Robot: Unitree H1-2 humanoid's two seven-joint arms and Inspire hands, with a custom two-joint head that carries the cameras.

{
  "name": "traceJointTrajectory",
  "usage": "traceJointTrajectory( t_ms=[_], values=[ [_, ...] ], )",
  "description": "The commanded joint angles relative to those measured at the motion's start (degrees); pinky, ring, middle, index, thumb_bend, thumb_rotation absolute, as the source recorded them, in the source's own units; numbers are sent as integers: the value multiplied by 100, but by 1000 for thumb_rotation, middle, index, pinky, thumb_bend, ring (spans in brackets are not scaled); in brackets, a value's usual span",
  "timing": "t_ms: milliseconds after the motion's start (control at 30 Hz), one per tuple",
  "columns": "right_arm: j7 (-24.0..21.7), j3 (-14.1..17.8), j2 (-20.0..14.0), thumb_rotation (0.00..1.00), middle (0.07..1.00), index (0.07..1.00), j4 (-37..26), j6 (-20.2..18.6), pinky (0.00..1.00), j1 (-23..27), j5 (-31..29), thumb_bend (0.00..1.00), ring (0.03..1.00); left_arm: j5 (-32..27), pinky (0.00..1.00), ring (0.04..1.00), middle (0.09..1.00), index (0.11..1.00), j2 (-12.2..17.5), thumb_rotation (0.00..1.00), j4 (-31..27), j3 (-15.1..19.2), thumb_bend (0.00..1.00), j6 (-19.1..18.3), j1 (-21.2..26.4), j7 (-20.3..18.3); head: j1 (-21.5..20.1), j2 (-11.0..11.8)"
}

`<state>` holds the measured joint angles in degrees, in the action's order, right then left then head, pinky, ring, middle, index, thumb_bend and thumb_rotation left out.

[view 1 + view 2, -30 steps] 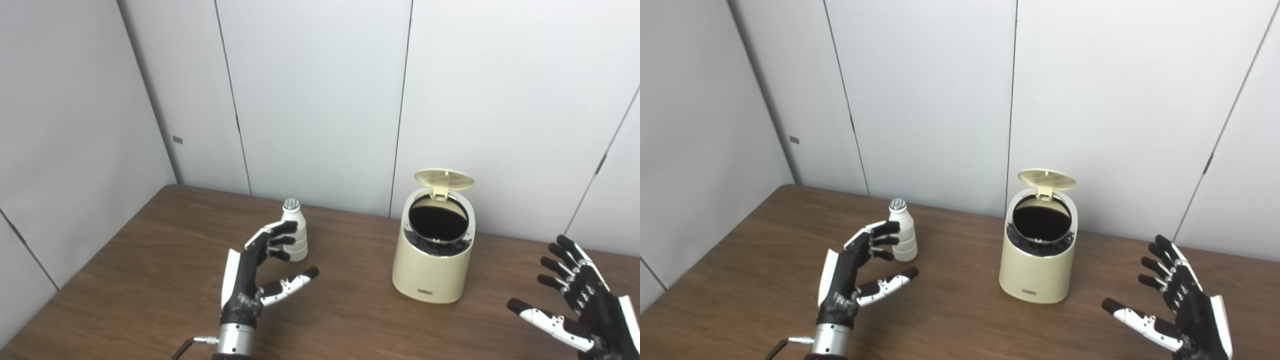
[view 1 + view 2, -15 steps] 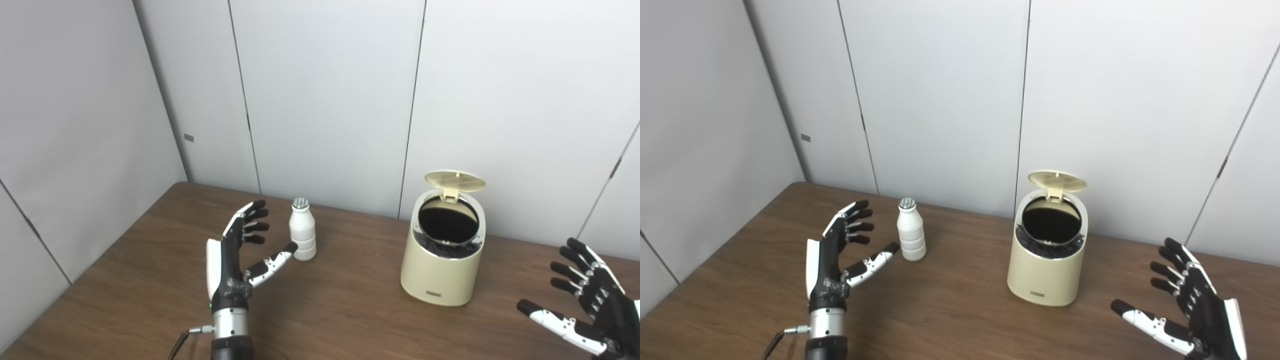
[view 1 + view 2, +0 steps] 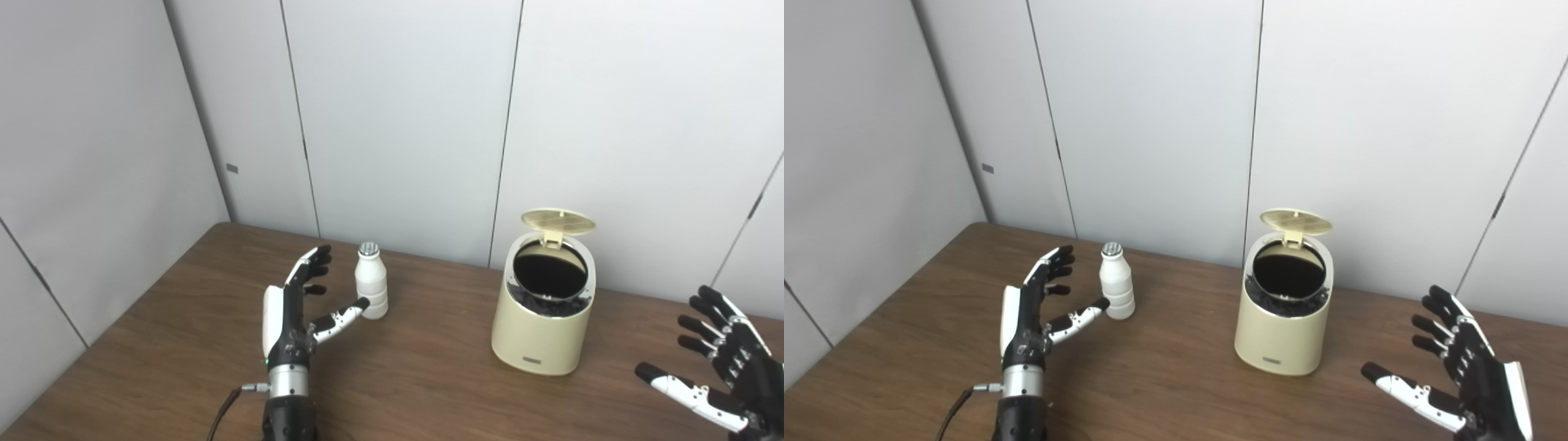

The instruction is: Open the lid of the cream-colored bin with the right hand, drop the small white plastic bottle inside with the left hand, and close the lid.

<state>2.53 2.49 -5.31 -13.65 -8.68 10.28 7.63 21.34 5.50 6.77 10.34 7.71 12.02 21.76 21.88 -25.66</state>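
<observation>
Closest to you, your right hand (image 3: 726, 383) is raised over the right edge of the table (image 3: 416, 392), palm turned inward with fingers and thumb spread wide, holding nothing — it's well apart from the bin. Your left hand (image 3: 294, 309) is up on its forearm a bit left of centre, fingers fanned apart and pointing away from you, thumb stretched out to the right. The thumb tip is in front of the lower part of the small white bottle (image 3: 371, 289) in view, still short of it and above the table. The fingers are beside the bottle on its left, not wrapped around it, so nothing is gripped.

The bottle itself stands upright on the wood, silvery cap on top, clearly left of the bin and still out on the table.

Further right, the cream-colored bin (image 3: 542, 334) stands upright with its lid (image 3: 558, 220) flipped up on the rear hinge, so you can see straight into the dark opening with a black liner bunched around the rim.

Behind everything are plain grey wall panels (image 3: 398, 122)
</observation>
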Motion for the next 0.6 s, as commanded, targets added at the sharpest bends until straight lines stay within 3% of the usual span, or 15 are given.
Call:
traceJointTrajectory(
  t_ms=[0,200,467,567],
  values=[
    [5,-6,4,0,857,851,-225,69,725,118,22,679,795,97,618,735,760,787,113,20,45,-35,750,157,276,143,-16,-13],
    [-17,-23,47,0,861,850,-344,-68,712,82,-4,671,791,153,629,729,747,773,201,60,479,-122,749,272,431,296,-89,-18],
    [-77,-24,43,0,882,883,-396,-86,764,60,-87,626,833,31,681,744,761,782,250,46,781,-232,744,276,565,312,-153,-35],
    [-68,-48,43,0,879,883,-416,-60,741,58,-29,624,821,25,689,739,758,779,269,42,890,-260,742,277,609,329,-168,-46]
  ],
)
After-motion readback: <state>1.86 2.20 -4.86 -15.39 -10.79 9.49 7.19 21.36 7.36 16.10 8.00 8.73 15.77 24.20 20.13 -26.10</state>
